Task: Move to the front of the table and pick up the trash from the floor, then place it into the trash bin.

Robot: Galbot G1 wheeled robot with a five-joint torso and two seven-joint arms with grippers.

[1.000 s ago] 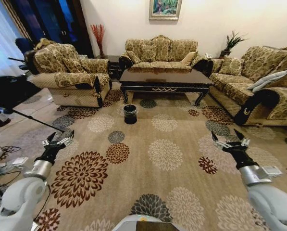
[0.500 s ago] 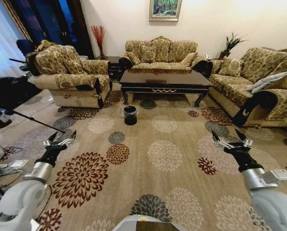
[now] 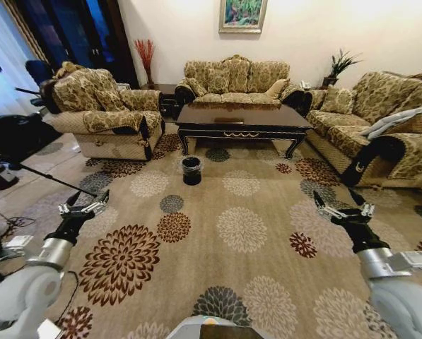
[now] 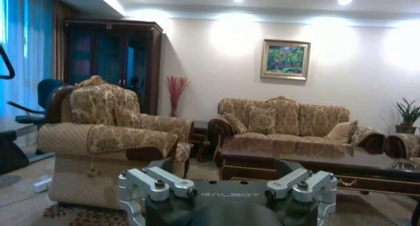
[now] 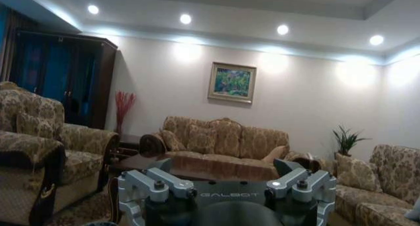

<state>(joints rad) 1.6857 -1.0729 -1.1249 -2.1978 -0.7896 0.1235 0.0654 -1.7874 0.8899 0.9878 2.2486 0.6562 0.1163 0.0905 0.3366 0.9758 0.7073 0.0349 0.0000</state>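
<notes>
The dark glossy table [image 3: 242, 116] stands far ahead between the sofas; it also appears low in the left wrist view [image 4: 328, 159] and the right wrist view [image 5: 190, 167]. The small black trash bin [image 3: 191, 169] sits on the patterned carpet floor [image 3: 267, 233] just off the table's front left corner. I cannot make out the trash on the carpet from here. My left gripper [image 3: 84, 203] is held open and empty above the carpet at the lower left. Level with it at the lower right, my right gripper [image 3: 343, 204] is also open and empty.
An armchair [image 3: 108, 116] stands at the left, a sofa [image 3: 232, 76] behind the table, and another sofa [image 3: 380, 127] at the right. Dark equipment and cables [image 3: 13, 141] lie at the far left. Open carpet stretches between me and the bin.
The whole picture has shifted slightly, so the camera has risen a little. Both grippers stay open and held out in front.
</notes>
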